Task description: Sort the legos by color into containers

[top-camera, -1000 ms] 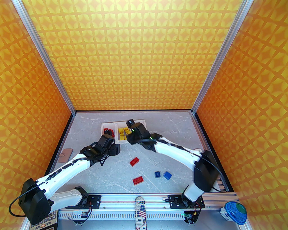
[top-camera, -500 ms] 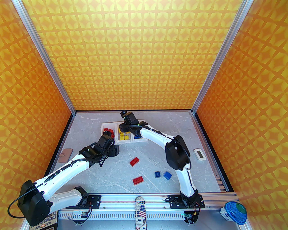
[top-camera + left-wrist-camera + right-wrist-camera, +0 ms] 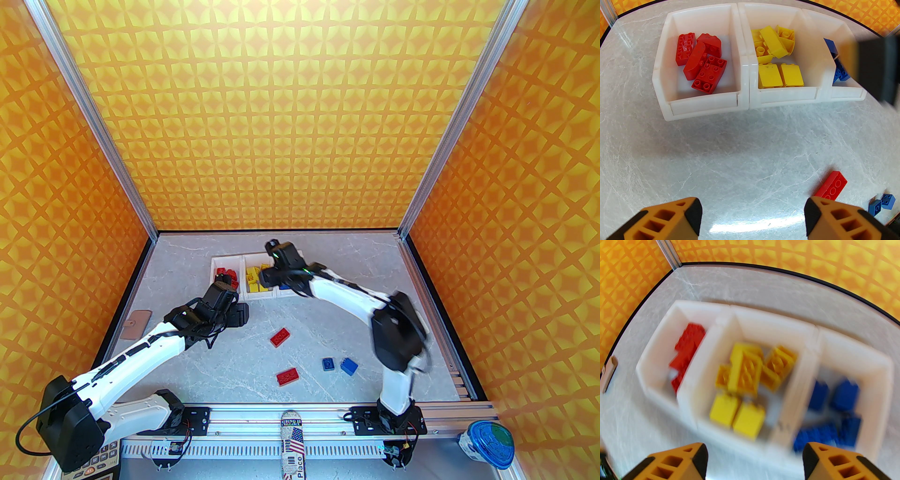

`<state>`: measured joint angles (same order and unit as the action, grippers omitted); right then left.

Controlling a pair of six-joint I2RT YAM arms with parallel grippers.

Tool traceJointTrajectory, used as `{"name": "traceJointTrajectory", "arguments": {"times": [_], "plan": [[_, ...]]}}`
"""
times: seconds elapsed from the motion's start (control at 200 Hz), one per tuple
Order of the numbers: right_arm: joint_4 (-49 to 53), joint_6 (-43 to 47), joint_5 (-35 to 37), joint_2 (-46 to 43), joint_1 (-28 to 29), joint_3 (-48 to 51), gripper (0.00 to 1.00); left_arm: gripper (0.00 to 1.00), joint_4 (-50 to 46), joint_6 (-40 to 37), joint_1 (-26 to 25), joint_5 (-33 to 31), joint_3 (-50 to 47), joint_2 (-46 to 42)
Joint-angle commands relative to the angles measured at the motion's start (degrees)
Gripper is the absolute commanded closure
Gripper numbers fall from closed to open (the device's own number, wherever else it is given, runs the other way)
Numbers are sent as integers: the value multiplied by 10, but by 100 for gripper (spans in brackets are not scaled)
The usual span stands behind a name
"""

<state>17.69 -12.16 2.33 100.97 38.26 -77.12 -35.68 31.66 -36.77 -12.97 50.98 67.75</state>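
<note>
Containers [image 3: 773,319] beneath right pincer [image 3: 754,451] — newly parted, empty

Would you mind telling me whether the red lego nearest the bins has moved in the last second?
No. The red lego lies exactly where it was, equally far from the containers.
</note>
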Motion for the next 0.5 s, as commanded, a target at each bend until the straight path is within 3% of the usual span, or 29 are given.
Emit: {"name": "traceJointTrajectory", "arguments": {"times": [0.0,0.215,0.495], "plan": [[-42,-7,27,-82,1,71,26,23,16,-6,-6,-7,-4,-3],[-37,-15,39,-191,1,190,26,23,32,-18,-34,-6,3,24],[-15,-33,50,-268,1,273,27,22,59,-33,-53,15,7,53]]}}
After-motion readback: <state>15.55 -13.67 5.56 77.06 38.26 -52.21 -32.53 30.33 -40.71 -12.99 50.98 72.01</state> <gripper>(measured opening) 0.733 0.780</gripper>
